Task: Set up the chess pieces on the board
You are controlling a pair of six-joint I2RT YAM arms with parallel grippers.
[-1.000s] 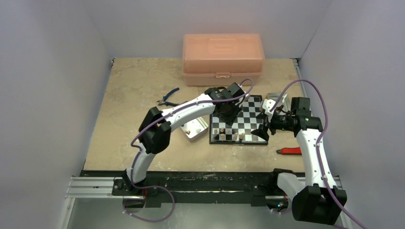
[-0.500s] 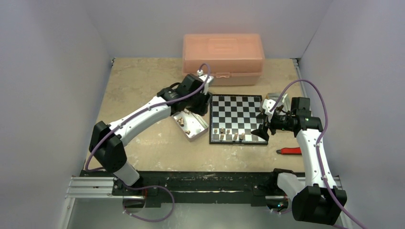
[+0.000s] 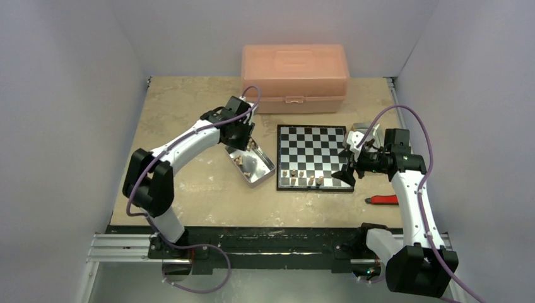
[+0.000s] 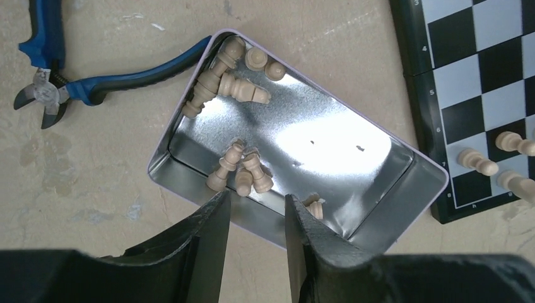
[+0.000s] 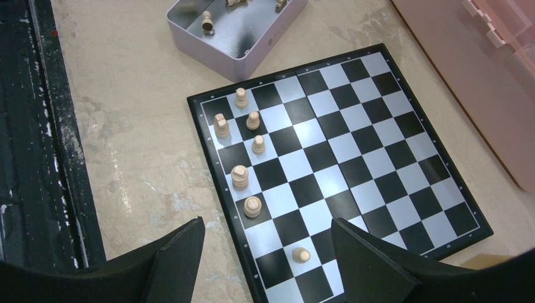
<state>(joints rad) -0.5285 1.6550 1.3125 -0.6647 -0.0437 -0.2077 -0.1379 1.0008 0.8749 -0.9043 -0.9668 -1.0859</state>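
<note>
Seven tan wooden chess pieces sit on black-silver checked board; approx nine in shiny metal tin. Left gripper, right gripper: jaws apart, empty.

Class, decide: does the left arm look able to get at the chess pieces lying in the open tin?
Probably yes: the left tool hangs open right over the uncovered tin, nothing between it and the nearest pieces.

Tan chess pieces scattered in metal tin, blue pliers beside it, board at right, jaws parted.
</note>
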